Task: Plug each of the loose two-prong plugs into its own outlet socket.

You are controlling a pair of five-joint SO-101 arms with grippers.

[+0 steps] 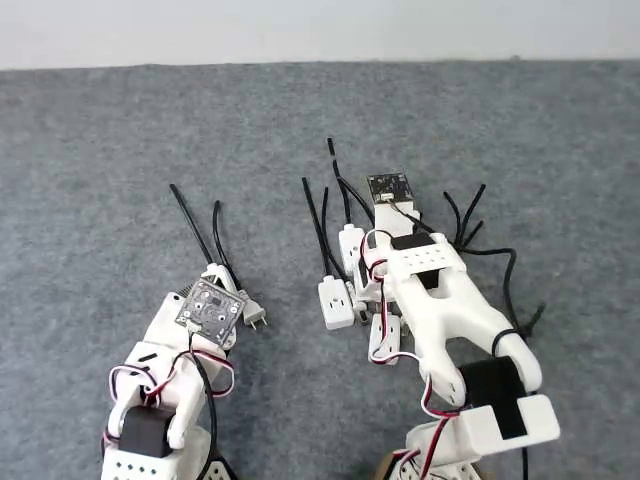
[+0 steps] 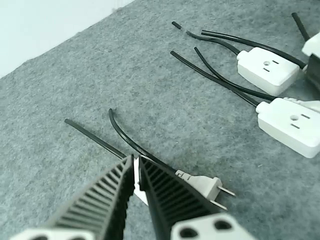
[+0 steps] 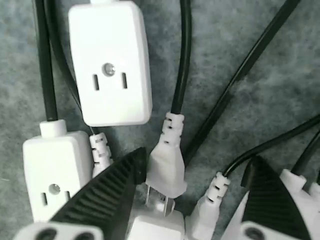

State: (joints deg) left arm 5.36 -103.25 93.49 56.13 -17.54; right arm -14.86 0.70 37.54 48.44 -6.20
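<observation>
My left gripper (image 2: pixel 135 164) sits above the grey mat, shut and empty near a white plug body (image 2: pixel 140 192) whose black cord (image 2: pixel 92 134) runs away from the fingertips. Just beside it lies a loose white two-prong plug (image 2: pixel 202 184) (image 1: pixel 253 316), prongs pointing away from its cord. My right gripper (image 3: pixel 196 158) hangs open over a cluster of white outlets. Between its fingers a white plug (image 3: pixel 167 170) stands with its prongs partly showing above a white outlet body (image 3: pixel 152 227). Two outlets (image 3: pixel 110 65) (image 3: pixel 50 175) lie with bare sockets facing up.
Two more white outlets (image 2: pixel 267 67) (image 2: pixel 292 125) lie across the mat from the left gripper. Black cords (image 1: pixel 320 215) fan out from the outlet cluster (image 1: pixel 336 302). Another plug (image 3: pixel 207 215) and cords crowd the right gripper. Open grey mat spreads to the far left and far right.
</observation>
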